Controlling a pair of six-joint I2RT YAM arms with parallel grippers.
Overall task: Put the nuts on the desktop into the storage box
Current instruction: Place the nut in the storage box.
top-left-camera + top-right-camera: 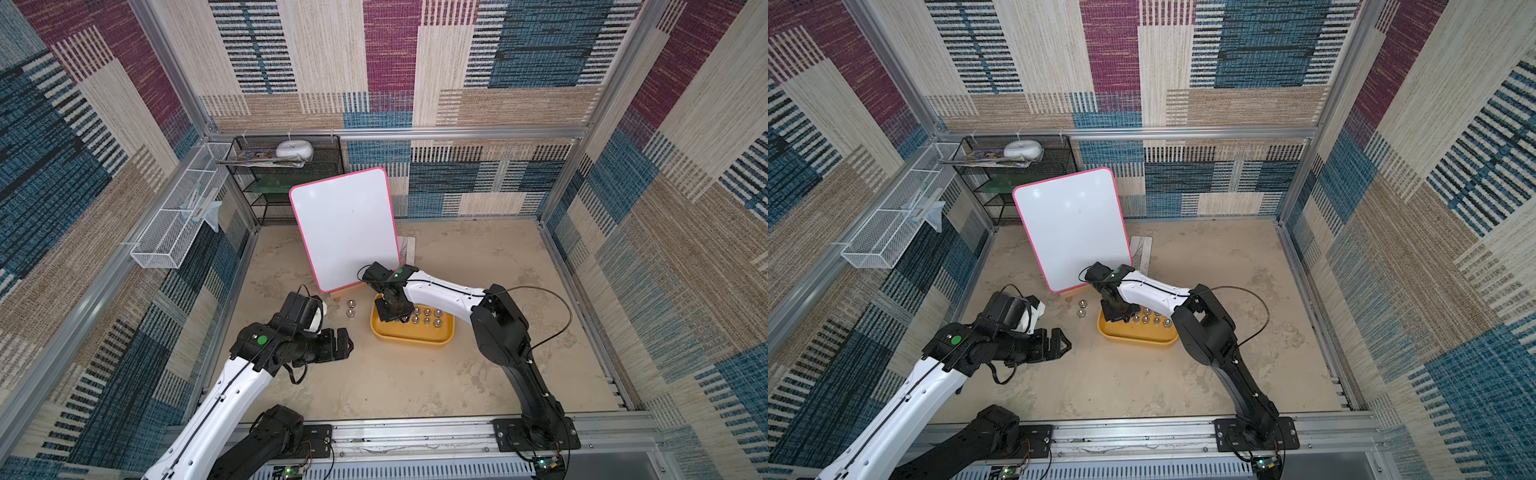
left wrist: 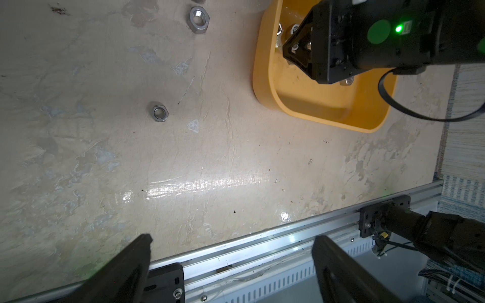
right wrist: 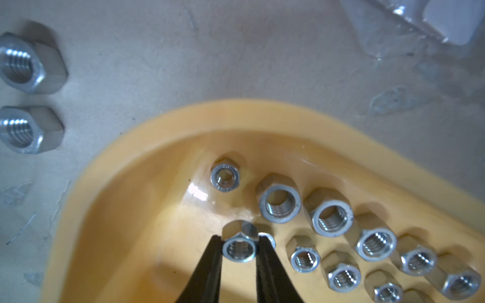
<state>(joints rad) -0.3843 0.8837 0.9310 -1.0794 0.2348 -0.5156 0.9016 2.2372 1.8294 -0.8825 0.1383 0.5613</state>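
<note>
— Nuts: where are they sitting?
— Most of your nuts (image 3: 330,216) lie in rows inside the storage box (image 3: 236,110). Three loose nuts (image 1: 350,312) rest on the desktop (image 1: 374,386), two of them just beside the box, between it and the foot of the whiteboard (image 1: 345,228).
— What has my right gripper got?
— Your right gripper (image 3: 240,238) is almost closed. Its two black fingers (image 3: 210,270) pinch one small nut (image 3: 238,253) by its sides, inside the box near the corner closest to the loose pair. Whether that nut touches the box floor, I cannot tell.
— And the left one?
— Your left gripper (image 2: 233,237) stands spread wide with nothing between its fingers. It hovers above the desktop, off to the side of the box and not over it.
— Which view shows the grip?
— Only the right wrist view. In both top views the wrist's own body covers the fingertips, so you see just the arm bent down over the box. The top views alone give you the whiteboard, the black shelf (image 1: 291,183) and the wire basket (image 1: 174,224). The left wrist view shows the right wrist from outside, with a round green sticker (image 2: 378,32) and a lit green lamp (image 2: 399,28).
— Anything you can read?
— The printed sheets (image 1: 259,159) on the shelf are too small to make out.
</note>
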